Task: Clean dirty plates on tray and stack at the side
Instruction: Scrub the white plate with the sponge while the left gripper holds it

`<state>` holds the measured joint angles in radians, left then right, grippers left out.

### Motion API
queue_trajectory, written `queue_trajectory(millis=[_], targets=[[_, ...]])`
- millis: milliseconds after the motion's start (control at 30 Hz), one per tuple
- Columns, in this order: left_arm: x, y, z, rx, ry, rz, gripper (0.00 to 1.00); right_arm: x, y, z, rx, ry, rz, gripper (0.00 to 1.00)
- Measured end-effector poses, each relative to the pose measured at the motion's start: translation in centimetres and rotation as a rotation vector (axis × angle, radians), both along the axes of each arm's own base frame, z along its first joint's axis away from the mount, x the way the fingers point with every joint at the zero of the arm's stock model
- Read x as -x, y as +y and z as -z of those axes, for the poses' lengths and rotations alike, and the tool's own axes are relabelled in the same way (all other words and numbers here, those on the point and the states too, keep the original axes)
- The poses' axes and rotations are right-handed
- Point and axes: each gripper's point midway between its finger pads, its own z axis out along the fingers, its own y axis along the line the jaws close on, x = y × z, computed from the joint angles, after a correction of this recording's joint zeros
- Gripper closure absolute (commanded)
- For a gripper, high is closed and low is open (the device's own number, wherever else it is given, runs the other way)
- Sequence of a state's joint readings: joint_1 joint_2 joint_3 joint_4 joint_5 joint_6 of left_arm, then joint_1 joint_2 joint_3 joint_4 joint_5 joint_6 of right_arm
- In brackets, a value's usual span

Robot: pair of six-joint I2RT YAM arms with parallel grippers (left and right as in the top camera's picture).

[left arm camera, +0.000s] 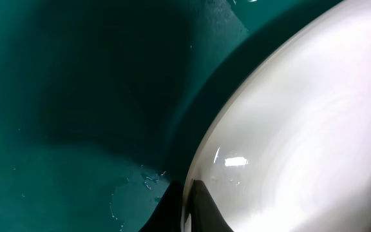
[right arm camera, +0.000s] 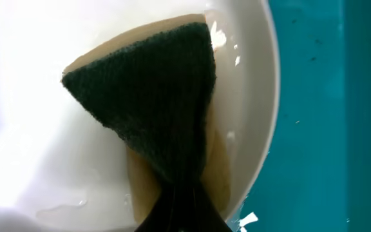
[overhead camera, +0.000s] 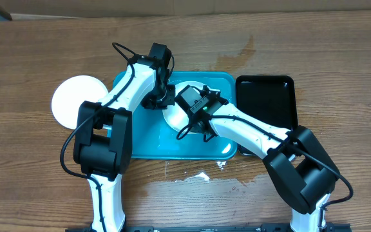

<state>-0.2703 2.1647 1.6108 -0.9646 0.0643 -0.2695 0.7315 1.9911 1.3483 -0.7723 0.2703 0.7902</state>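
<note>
My right hand is clamped on a green-faced sponge, which lies against the wet white plate. My left hand is closed on that plate's rim. The plate sits inside the turquoise tray. A second plate lies on the table, just left of the tray.

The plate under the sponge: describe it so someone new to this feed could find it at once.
Find the turquoise tray in the middle of the wooden table; the white plate is inside it, between the two arms. Unlike the other white plate out on the wood left of the tray, this one has a green-and-tan sponge pressed on it by the right jaws.
</note>
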Motion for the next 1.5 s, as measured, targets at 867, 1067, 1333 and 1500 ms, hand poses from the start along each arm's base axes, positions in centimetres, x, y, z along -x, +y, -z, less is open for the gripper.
queue_trajectory(millis=[867,1067,1333,1500], targets=[[-0.4,0.5,0.0,-0.017,-0.015,-0.006,0.96,-4.2,-0.7,0.1,0.084,-0.210,0.053,0.96],[-0.4,0.6,0.0,-0.027,-0.016,-0.007,0.96,-4.9,-0.6,0.1,0.088,-0.242,0.057,0.96],[-0.3,0.8,-0.1,-0.035,-0.016,-0.007,0.96,-5.9,-0.4,0.0,0.089,-0.291,0.068,0.96],[-0.3,0.9,-0.1,-0.039,-0.016,-0.006,0.96,-6.5,-0.6,-0.1,0.085,-0.309,0.082,0.96]])
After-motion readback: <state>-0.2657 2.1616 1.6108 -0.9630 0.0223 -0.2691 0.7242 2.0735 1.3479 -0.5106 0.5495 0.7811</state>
